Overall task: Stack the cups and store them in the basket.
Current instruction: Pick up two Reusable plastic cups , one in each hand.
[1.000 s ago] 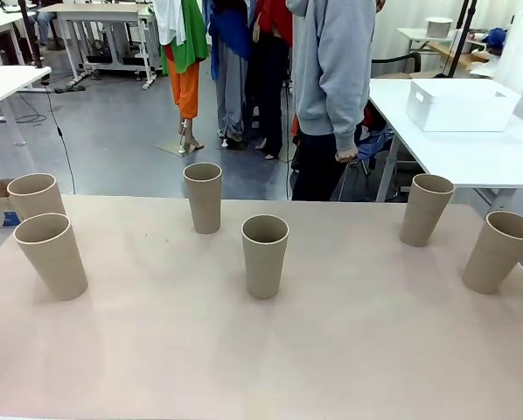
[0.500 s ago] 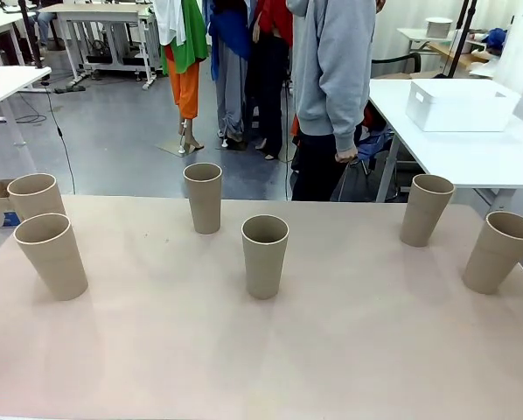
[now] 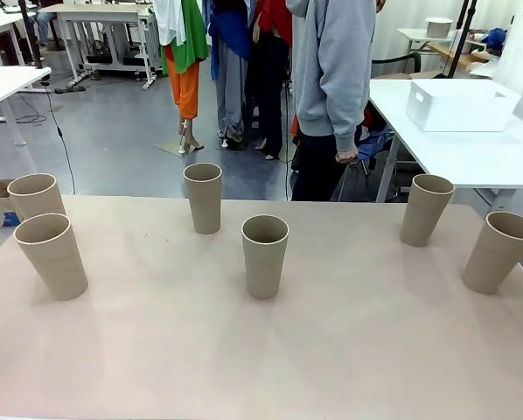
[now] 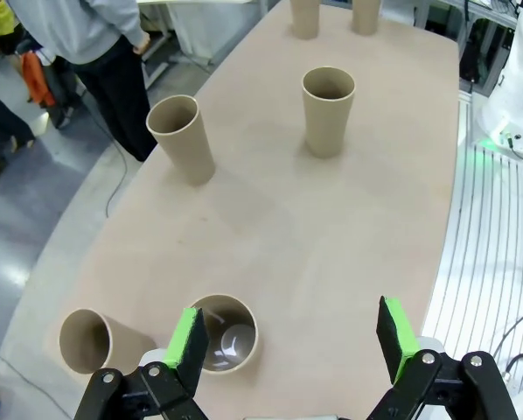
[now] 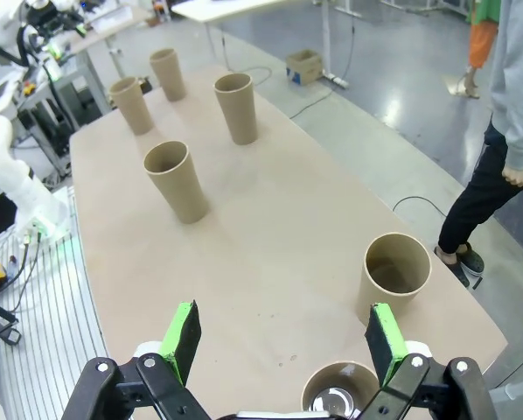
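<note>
Tan table (image 3: 349,350): cup (image 4: 224,335) below left tool (image 4: 292,331), near one pad (image 4: 188,346); jaws spread.

Bright, even indoor light falls from overhead. The cups (image 3: 265,254) cast only soft, faint shadows on the matte table (image 3: 349,350). The polished floor (image 5: 393,105) shows pale glare patches. Both wrist views bend straight lines near their edges. Focus is sharp throughout.

front: fixed at near table (image 3: 270,367) edge, faces person (image 3: 333,79) across | left wrist: high above left end, looks down rightward | right wrist: high above right end, looks down leftward | shared: centre cup (image 3: 265,255)
</note>
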`<state>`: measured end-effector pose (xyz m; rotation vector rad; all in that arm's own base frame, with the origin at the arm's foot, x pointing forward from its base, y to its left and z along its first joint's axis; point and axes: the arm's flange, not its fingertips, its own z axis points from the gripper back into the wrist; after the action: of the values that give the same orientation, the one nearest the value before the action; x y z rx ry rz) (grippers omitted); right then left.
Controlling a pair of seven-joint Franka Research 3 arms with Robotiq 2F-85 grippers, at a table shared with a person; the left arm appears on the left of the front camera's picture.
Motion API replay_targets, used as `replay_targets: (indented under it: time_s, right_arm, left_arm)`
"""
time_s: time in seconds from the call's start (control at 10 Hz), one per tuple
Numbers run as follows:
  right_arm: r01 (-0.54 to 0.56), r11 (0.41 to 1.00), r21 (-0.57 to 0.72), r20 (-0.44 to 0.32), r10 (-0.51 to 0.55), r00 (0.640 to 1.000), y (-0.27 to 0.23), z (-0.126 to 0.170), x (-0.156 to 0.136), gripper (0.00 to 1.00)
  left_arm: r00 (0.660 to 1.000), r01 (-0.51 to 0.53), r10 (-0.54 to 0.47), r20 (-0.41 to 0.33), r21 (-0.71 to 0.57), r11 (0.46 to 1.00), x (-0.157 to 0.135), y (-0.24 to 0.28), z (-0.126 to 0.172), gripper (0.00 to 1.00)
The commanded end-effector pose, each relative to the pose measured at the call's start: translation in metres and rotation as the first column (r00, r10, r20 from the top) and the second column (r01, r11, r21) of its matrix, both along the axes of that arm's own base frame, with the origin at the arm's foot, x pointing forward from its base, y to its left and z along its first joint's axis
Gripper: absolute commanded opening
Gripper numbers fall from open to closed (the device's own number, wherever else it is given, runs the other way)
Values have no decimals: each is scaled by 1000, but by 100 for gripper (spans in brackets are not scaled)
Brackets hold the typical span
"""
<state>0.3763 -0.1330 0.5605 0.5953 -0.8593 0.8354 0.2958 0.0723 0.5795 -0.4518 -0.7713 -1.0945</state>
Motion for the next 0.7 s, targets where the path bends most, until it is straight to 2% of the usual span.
replay_targets:
  time_s: [0.0,0.6]
  right_arm:
    - [-2,1000,4,-3,3,1000,1,2,0,100]
    - [-2,1000,4,-3,3,1000,1,2,0,100]
  left_arm:
    - [1000,-1,1,-3,-9,1000,-1,-1,0,100]
    - [1000,-1,1,-3,-9,1000,-1,-1,0,100]
